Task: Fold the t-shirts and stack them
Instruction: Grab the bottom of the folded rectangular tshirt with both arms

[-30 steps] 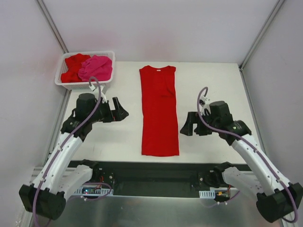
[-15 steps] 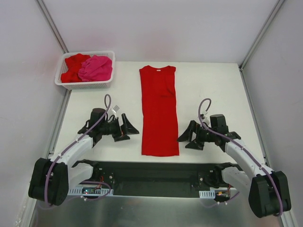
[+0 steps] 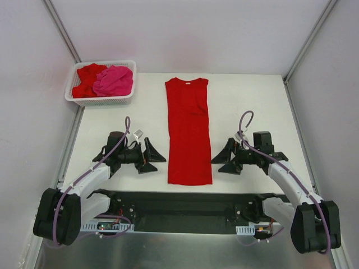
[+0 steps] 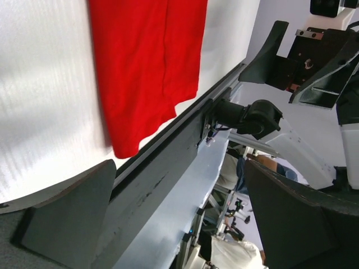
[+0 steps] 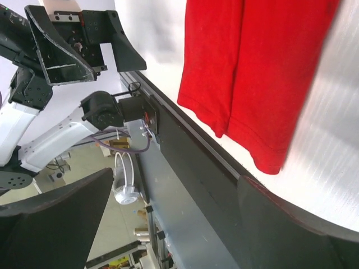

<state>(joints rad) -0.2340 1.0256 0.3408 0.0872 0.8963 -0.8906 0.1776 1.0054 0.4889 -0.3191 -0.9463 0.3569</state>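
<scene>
Both arms are hovering low beside the near end of the lengthwise-folded red t-shirt (image 3: 189, 134) lying mid-way across the table (image 3: 252, 106), left gripper (image 3: 159, 164) and right gripper (image 3: 219, 164) gaping wide and empty, so I'm guessing they're needing to pinch the hem corners next and fold it away from them.

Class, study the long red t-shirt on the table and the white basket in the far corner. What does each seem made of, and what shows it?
Red t-shirt: soft matte cloth, probably knit cotton; it lies flat with faint creases and a layered hem. White basket: likely moulded plastic; its walls are a rigid open lattice.
</scene>
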